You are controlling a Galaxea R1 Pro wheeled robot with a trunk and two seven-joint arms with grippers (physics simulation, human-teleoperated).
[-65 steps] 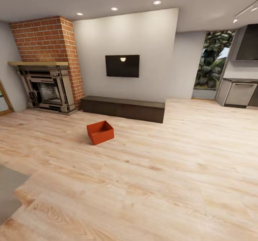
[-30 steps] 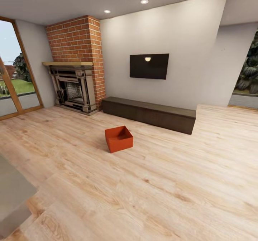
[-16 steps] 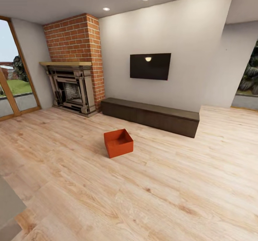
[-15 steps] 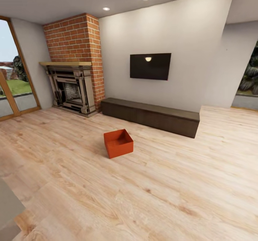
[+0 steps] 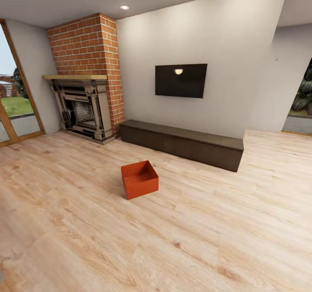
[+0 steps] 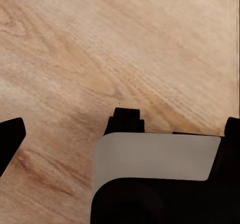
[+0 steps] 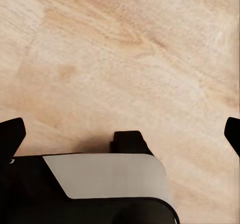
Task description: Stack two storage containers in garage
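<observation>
Wood-plank flooring [image 5: 208, 222] of the living room carries one orange-red storage container [image 5: 139, 179], standing upright and open-topped, well apart from the long dark cabinet [image 5: 182, 143] and the brick fireplace [image 5: 82, 105]. Both wrist views show the jaws spread wide above bare planks, holding nothing.

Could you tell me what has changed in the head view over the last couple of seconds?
The camera swung left and came closer: the fireplace, cabinet and storage container shifted in frame and look larger. The container itself stays on the wood floor, untouched.
</observation>
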